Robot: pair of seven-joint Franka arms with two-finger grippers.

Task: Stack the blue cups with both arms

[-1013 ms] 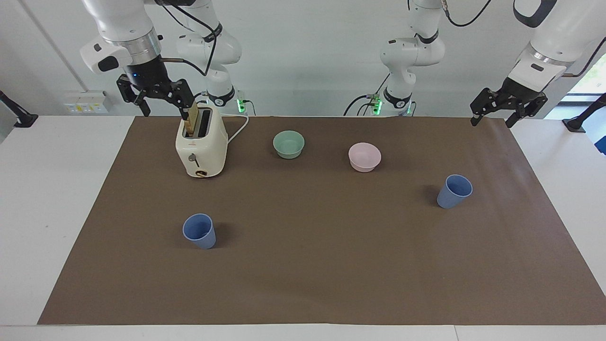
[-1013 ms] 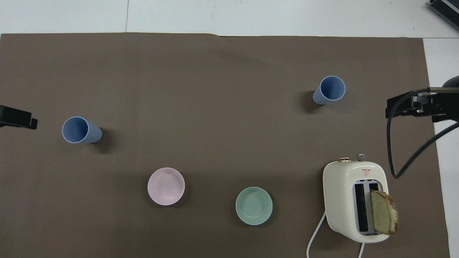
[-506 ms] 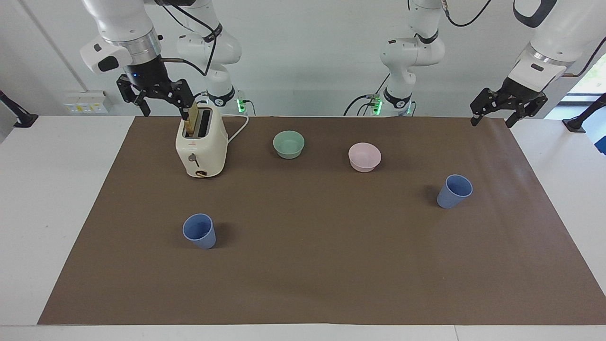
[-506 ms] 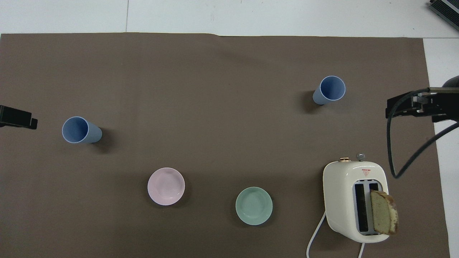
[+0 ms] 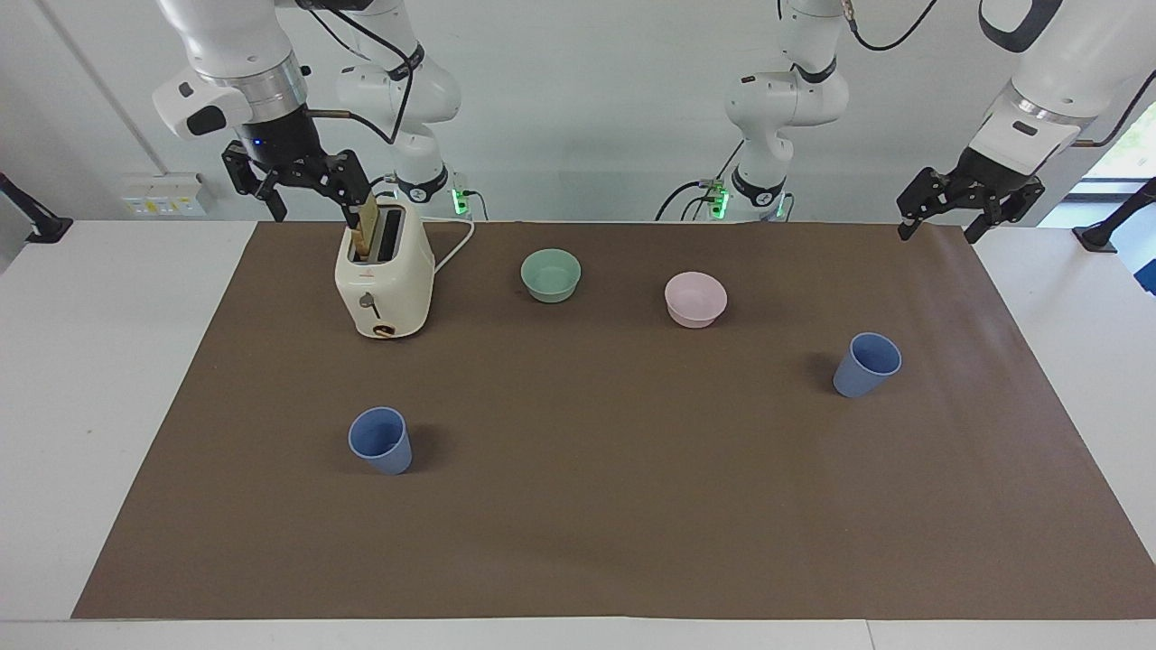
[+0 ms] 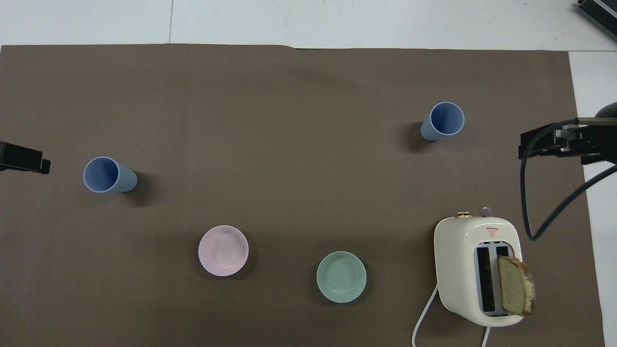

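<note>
two periwinkle-blue cups, one [image 5: 381,440] at the lower left of the facing view, one [image 5: 867,365] at its right. pale green bowl [image 5: 551,274], pale pink bowl [image 5: 695,299]. cream toaster [image 5: 384,282] with a tan bread slice [image 5: 365,226]. plain brown mat [image 5: 632,506] on a white table [image 5: 90,361]. white arms, black grippers.

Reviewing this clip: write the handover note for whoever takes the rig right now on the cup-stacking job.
Left gripper: open, raised over the table's edge at the left arm's end, holding nothing.
Right gripper: open, raised beside the toaster, holding nothing.
Blue cups: one toward the left arm's end, the other toward the right arm's end, farther from the robots. Both upright, far apart.
Done: nothing. Left: pick up both cups and stack them.
</note>
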